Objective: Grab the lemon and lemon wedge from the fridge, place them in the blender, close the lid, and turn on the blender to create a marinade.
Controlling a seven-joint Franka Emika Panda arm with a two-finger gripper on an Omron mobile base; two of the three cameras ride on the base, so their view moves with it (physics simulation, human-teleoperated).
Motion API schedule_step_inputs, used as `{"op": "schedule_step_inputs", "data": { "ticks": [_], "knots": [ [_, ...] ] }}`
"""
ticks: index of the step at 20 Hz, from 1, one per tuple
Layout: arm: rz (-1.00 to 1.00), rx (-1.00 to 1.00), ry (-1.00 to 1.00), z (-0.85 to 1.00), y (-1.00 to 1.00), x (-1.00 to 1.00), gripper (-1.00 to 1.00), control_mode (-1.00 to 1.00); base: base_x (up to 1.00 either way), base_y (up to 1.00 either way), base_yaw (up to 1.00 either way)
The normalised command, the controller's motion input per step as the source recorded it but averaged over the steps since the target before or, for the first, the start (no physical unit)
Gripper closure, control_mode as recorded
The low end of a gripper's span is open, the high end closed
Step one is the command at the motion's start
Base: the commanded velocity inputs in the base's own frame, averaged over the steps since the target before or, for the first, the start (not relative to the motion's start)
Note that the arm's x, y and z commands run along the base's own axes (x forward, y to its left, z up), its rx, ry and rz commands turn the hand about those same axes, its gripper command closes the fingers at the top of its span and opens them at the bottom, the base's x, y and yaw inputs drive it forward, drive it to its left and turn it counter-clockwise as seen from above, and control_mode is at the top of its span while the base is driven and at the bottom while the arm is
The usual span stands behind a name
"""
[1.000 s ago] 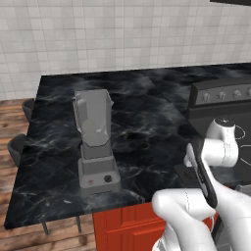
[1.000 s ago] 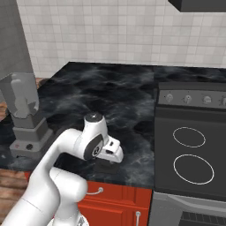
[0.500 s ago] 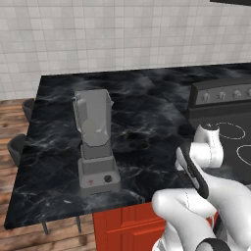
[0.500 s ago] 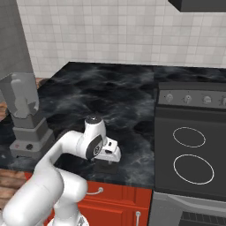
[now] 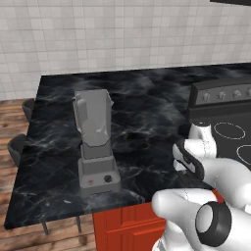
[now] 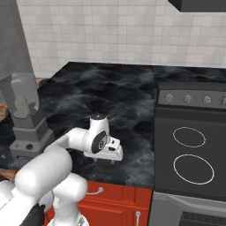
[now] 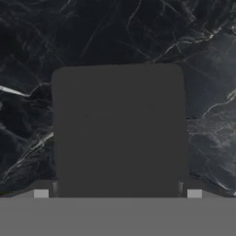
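Note:
The blender (image 5: 96, 147) stands on the black marble counter (image 5: 147, 108), its translucent jug uncapped. It also appears at the left edge of the right base view as the blender (image 6: 24, 117). A pale roundish shape shows through the jug wall; I cannot tell whether it is the lemon or the lemon wedge. The dark grey square lid (image 7: 119, 129) lies flat on the counter near its front edge, seen from the right as lid (image 6: 105, 167). My gripper (image 7: 117, 193) hangs just above it, open, one fingertip at each side of the lid. The gripper (image 6: 108, 160) points straight down.
A black stove (image 6: 190, 145) with two ring burners and a row of knobs adjoins the counter on the right. Red cabinets (image 6: 110, 203) sit below the counter edge. A flat grey mass (image 6: 15, 35) stands at the upper left; it may be the fridge.
My hand has come down and a little away from the counter's front edge, ending low over the lid. The jaws stayed open. The blender has not moved.

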Motion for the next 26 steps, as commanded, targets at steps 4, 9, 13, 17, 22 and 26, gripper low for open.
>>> {"op": "schedule_step_inputs", "data": {
  "ticks": [4, 9, 13, 17, 22, 26],
  "knots": [
    [0.06, 0.0, 0.03, -0.22, -0.17, 0.08, -1.0, -1.0, 0.0, 0.0, 0.0],
    [0.03, 0.0, 0.03, -0.29, -0.02, 0.08, -1.0, -1.0, 0.0, 0.0, 0.0],
    [0.02, 0.0, 0.02, -0.27, 0.0, 0.1, -1.0, -1.0, 0.0, 0.0, 0.0],
    [0.01, 0.0, 0.0, -0.2, 0.0, 0.03, -1.0, -1.0, 0.0, 0.0, 0.0],
    [0.01, 0.0, 0.0, -0.08, 0.01, 0.02, -1.0, -1.0, 0.0, 0.0, 0.0],
    [0.01, 0.0, -0.02, -0.01, 0.05, 0.02, -1.0, -1.0, 0.0, 0.0, 0.0]
  ]
}}
